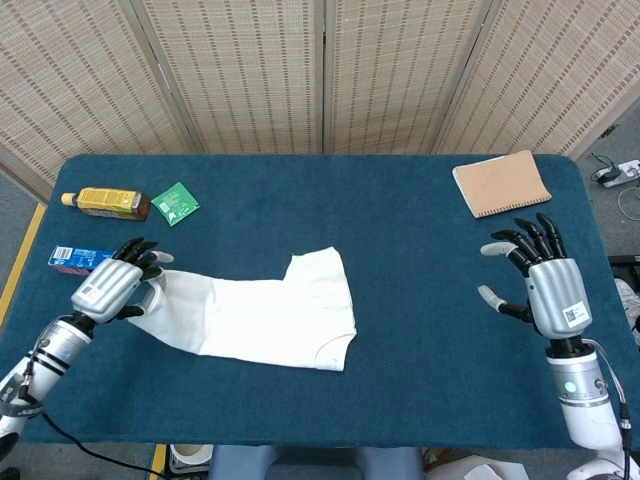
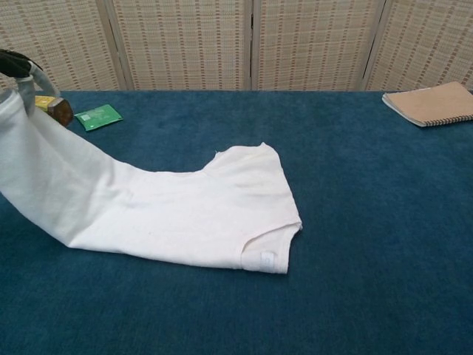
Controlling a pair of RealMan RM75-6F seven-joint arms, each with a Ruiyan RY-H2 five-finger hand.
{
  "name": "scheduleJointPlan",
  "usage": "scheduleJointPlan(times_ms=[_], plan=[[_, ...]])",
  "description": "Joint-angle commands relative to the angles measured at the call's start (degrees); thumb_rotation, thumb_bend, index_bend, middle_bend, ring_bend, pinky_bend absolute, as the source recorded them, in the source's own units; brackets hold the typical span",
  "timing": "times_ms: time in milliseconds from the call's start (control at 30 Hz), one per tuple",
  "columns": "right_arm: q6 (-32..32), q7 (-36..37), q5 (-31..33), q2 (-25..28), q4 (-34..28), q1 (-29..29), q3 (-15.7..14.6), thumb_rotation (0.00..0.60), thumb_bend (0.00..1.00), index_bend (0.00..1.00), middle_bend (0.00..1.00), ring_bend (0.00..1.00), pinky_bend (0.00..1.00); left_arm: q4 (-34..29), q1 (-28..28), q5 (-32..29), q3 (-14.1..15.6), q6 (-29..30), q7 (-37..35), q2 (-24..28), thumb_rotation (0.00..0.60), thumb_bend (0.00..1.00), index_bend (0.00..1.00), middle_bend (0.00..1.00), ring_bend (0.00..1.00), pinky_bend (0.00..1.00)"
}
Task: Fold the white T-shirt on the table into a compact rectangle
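Note:
The white T-shirt [image 1: 265, 318] lies folded lengthwise on the blue table [image 1: 400, 220], its collar end at the right and a sleeve pointing toward the back. My left hand [image 1: 112, 291] grips the shirt's left end and holds it lifted off the table; in the chest view the T-shirt [image 2: 170, 211] rises toward the upper left, where only the left hand's fingertips [image 2: 18, 65] show. My right hand [image 1: 545, 283] hovers open over the right side of the table, fingers spread, well away from the shirt.
A yellow-labelled bottle [image 1: 105, 203] and a green packet [image 1: 176, 203] lie at the back left. A blue box [image 1: 78, 258] sits just behind my left hand. A tan notebook [image 1: 501, 183] lies at the back right.

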Motion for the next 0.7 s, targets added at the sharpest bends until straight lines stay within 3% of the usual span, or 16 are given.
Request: scheduleJointPlan(times_ms=[33, 400, 700], plan=[[0.3, 0.5, 0.0, 0.2, 0.3, -0.3, 0.0, 0.6, 0.15, 0.39, 0.3, 0.13, 0.0, -3.9, -3.2, -3.1, -2.3, -3.8, 5.4, -1.7, 0.6, 0.57, 0.65, 0.23, 0.08, 0.0], [1.8, 2.1, 0.1, 1.2, 0.9, -1.5, 0.1, 0.6, 0.15, 0.39, 0.3, 0.13, 0.0, -10.5, -9.4, -12.6, -5.6, -8.6, 23.5, -7.3, 0.6, 0.57, 0.66, 0.23, 0.08, 0.0], [1.9, 3.6, 0.5, 1.3, 1.9, -1.9, 0.1, 0.6, 0.15, 0.39, 0.3, 0.13, 0.0, -13.1, -16.0, -25.9, -6.0, -8.3, 43.0, -15.7, 0.6, 0.57, 0.65, 0.23, 0.08, 0.0]])
